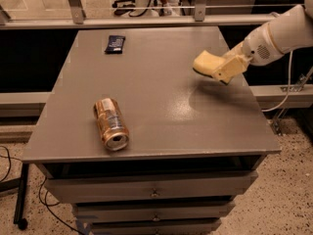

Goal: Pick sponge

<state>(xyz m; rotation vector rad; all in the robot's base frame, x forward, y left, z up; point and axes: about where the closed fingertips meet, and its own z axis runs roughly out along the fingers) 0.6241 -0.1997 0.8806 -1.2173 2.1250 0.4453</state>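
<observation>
The pale yellow sponge (203, 62) hangs in the air above the right side of the grey table (156, 126), with its shadow on the tabletop below it. My gripper (221, 69) reaches in from the right on a white arm and is shut on the sponge's right end. Its cream-yellow fingers (230, 68) clamp the sponge and hold it clear of the surface.
A copper-coloured can (111, 124) lies on its side at the front left of the table. A small dark packet (115, 43) lies at the back left. Drawers sit under the tabletop. A rail and glass partition run behind the table.
</observation>
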